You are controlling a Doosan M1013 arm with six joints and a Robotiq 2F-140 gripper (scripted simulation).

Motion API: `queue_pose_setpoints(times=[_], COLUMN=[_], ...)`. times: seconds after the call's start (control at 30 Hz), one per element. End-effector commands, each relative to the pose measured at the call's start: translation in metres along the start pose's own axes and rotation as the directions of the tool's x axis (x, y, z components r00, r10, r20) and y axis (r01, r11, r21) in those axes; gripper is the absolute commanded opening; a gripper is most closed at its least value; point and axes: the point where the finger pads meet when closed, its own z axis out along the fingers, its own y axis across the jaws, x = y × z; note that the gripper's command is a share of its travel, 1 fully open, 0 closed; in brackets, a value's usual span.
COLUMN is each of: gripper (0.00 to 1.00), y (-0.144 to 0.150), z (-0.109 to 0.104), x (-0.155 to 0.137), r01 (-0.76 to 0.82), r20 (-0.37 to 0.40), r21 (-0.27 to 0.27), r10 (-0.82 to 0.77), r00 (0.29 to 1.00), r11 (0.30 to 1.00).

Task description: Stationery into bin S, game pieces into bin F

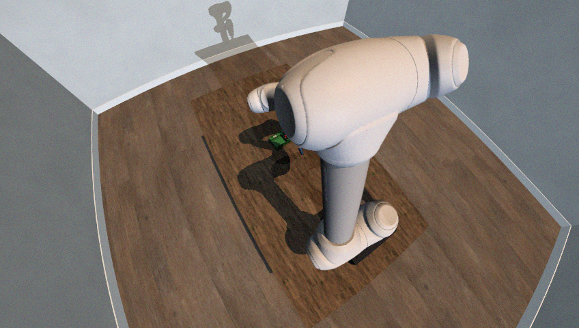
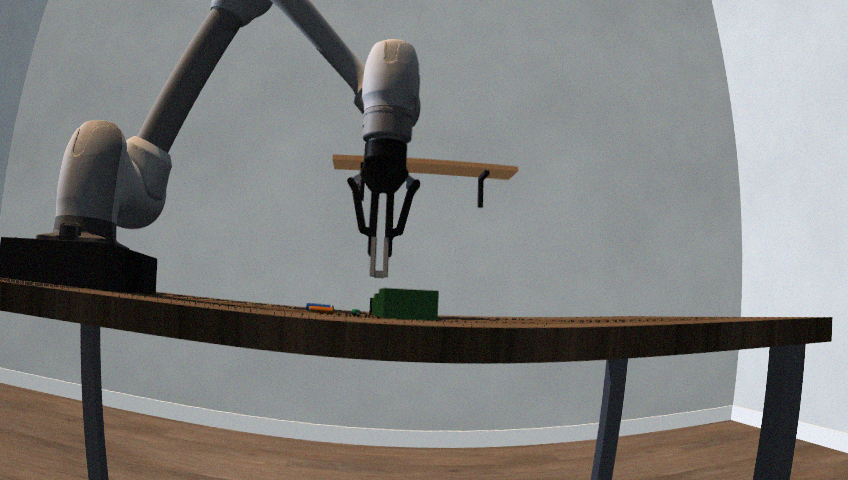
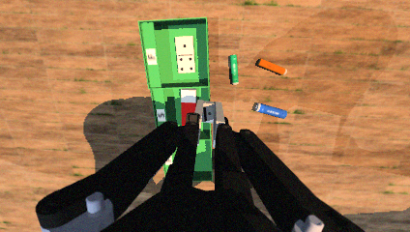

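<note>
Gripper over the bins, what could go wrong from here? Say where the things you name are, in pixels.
The gripper (image 2: 379, 272) (image 3: 208, 110) is shut on a small grey block with a dark dot (image 2: 379, 274) (image 3: 210, 114). If it's a game piece, opening too soon could drop it in or near the bin marked S (image 3: 156, 102), not the bin marked F (image 2: 410, 304) (image 3: 147, 34).

The green cylinder (image 2: 355, 312) (image 3: 234, 70) lies close beside bin F, so a low approach from that side might knock it.

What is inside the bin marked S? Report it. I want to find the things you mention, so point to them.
In the bin marked S (image 3: 161, 115) lies a red block with a pale end (image 3: 187, 111) (image 1: 285, 137). The gripper (image 3: 208, 110) (image 2: 379, 274) covers part of the bin in the wrist view, so whatever lies beneath it cannot be seen.
</note>
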Motion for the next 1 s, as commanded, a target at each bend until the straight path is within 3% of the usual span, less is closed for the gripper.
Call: queue_pose_setpoints(times=[0.0, 0.1, 0.57, 0.97], gripper=[0.06, 0.06, 0.06, 0.06], y=[-0.023, -0.033, -0.031, -0.031], z=[0.0, 0.0, 0.0, 0.02], x=[-0.015, -0.022, -0.021, -0.021], r01=[0.149, 0.149, 0.149, 0.149], r20=[0.01, 0.01, 0.01, 0.01], r21=[-0.002, -0.002, -0.002, -0.002], r10=[-0.149, -0.149, -0.149, -0.149], r00=[0.989, 0.989, 0.989, 0.989], r11=[0.989, 0.989, 0.989, 0.989])
